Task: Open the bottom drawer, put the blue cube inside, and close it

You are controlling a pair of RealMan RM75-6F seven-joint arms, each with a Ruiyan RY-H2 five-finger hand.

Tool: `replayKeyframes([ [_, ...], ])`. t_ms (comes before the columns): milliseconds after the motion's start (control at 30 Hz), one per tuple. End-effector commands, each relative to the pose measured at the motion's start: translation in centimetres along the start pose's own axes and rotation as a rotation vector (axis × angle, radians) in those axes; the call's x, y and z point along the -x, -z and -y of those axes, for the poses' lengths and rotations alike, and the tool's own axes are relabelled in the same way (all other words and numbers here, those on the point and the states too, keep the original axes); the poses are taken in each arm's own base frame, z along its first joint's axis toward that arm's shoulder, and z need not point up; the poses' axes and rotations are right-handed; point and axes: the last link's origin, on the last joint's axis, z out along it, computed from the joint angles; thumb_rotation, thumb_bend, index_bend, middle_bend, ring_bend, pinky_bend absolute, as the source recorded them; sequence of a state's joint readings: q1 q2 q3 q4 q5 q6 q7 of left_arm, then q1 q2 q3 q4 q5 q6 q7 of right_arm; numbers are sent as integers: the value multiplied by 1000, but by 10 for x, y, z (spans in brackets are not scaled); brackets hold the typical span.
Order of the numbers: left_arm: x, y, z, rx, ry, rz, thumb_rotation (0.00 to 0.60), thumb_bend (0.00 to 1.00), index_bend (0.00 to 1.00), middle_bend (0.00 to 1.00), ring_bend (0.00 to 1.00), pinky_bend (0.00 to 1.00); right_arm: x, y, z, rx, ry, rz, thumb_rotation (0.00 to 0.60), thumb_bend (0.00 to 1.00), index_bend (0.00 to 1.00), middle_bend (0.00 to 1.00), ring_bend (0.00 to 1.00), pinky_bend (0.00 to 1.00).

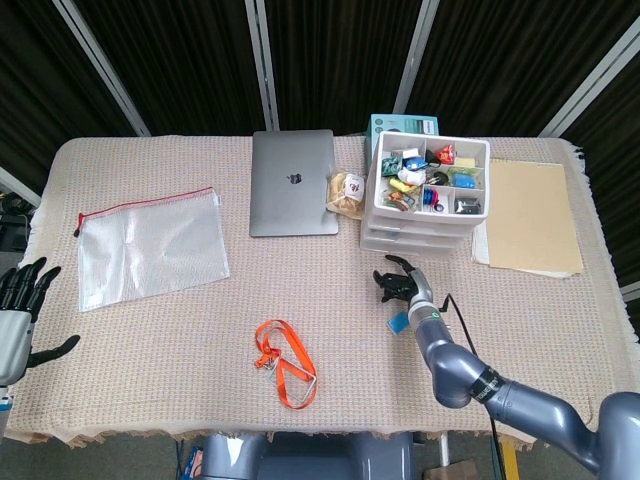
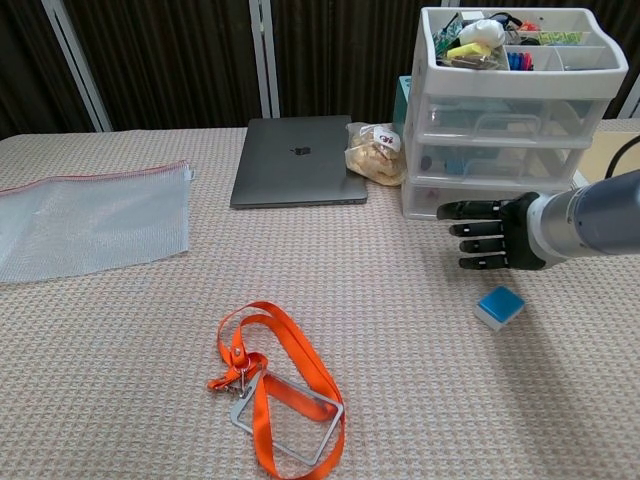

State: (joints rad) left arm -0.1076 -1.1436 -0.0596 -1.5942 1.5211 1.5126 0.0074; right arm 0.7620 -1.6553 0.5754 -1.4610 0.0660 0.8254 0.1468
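- Woven tablecloth [image 2: 120, 400] underneath; right hand [image 2: 490, 236] hovers empty, fingers extended and apart, near the drawer unit [image 2: 510, 130].
- Blue cube [image 2: 499, 306] lies just nearer, untouched.
- Best move: hook the bottom drawer [image 2: 470, 200] handle, pull straight.
- Left hand [image 1: 22, 300] idles spread, far left.

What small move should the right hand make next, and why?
Probably reach forward to the front of the bottom drawer and hook it. The right hand is open, empty and just before the shut drawer, while the blue cube lies on the table, so opening seems first.
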Motion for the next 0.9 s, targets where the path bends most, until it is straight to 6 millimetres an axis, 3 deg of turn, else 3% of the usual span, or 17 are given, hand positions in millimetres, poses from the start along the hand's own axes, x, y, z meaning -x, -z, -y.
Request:
replayKeyframes([
  [33, -1, -1, 0, 0, -2, -4, 600, 173, 82, 0, 0, 0, 0, -5, 2, 5, -43, -10, 600, 306, 198, 736, 736, 651],
  [900, -1, -2, 0, 2, 2, -1, 600, 173, 86, 0, 0, 0, -6, -16, 8, 19, -257, -124, 600, 308, 217, 736, 733, 651],
])
